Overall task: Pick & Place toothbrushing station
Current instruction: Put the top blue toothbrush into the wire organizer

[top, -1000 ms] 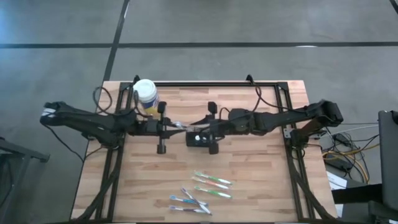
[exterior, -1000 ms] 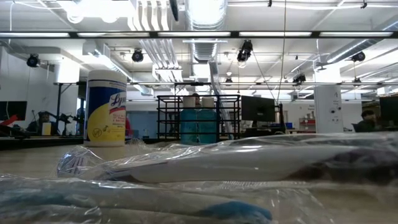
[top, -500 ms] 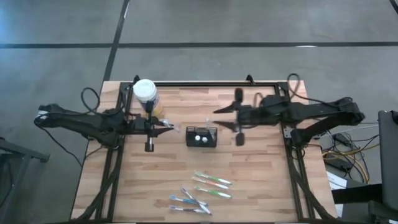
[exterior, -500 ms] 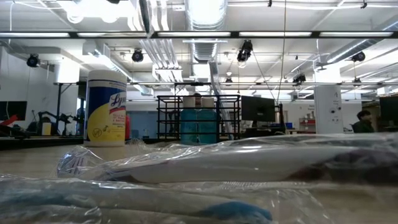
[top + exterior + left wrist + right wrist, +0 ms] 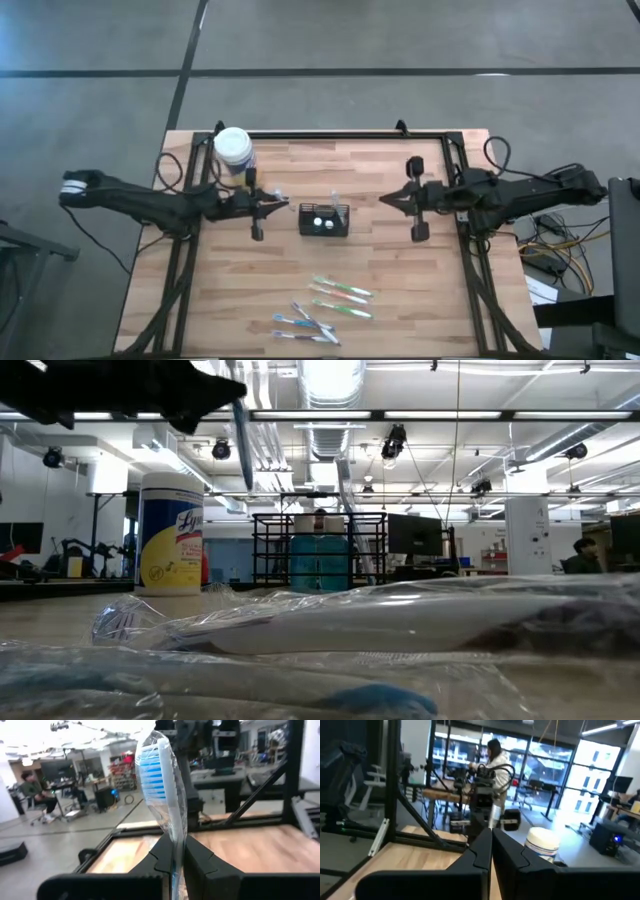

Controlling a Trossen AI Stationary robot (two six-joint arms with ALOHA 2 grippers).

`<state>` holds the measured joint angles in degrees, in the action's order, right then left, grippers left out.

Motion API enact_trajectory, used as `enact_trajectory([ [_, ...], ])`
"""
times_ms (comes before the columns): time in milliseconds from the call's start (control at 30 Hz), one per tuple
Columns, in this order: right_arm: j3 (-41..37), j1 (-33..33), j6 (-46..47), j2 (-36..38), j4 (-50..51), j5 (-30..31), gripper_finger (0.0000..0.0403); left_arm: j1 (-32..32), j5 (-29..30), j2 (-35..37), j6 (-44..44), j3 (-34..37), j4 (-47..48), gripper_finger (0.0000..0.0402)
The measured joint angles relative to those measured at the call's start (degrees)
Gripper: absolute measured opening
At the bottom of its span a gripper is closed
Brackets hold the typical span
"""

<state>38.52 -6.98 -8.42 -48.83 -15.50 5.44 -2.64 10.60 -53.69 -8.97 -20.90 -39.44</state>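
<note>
left gripper (image 5: 277, 205) clenched on wrapped toothbrush (image 5: 161, 795), just left of caddy, likely for dropping in | wire-mesh caddy (image 5: 324, 219) mid-table | right gripper (image 5: 388, 200) pinched empty, right of caddy, parked clear

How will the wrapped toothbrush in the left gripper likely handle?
The wrapped toothbrush looks light and stiff, standing straight up from the left gripper. Its glossy plastic sleeve may make it slippery, so it could slide in the grip.

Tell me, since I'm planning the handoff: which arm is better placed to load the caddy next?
Left: left gripper is shut on a wrapped toothbrush beside the caddy; right gripper is shut, empty.
</note>
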Motion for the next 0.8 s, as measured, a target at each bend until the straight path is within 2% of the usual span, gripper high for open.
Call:
enact_trajectory([
  [167, -7.7, 0.0, 2.6, 1.6, -3.3, 0.8, 0.0008, 2.5, -0.1, -6.3, 0.0, -2.1, -0.2, 0.0021],
  [300, -11.0, 0.0, 3.8, 1.6, -5.9, 0.8, 0.0008, 3.9, -1.1, -10.8, -0.1, -3.5, -2.5, 0.0021],
  [467, -12.1, 0.0, 4.8, 1.5, -6.2, 0.8, 0.0008, 4.4, -3.7, -14.8, 0.6, -5.5, -3.5, 0.0021],
  [800, -12.6, -0.7, 5.0, 1.2, -6.1, 0.6, 0.0008, 4.5, -3.1, -23.1, 2.0, -6.2, -5.9, 0.0021],
])
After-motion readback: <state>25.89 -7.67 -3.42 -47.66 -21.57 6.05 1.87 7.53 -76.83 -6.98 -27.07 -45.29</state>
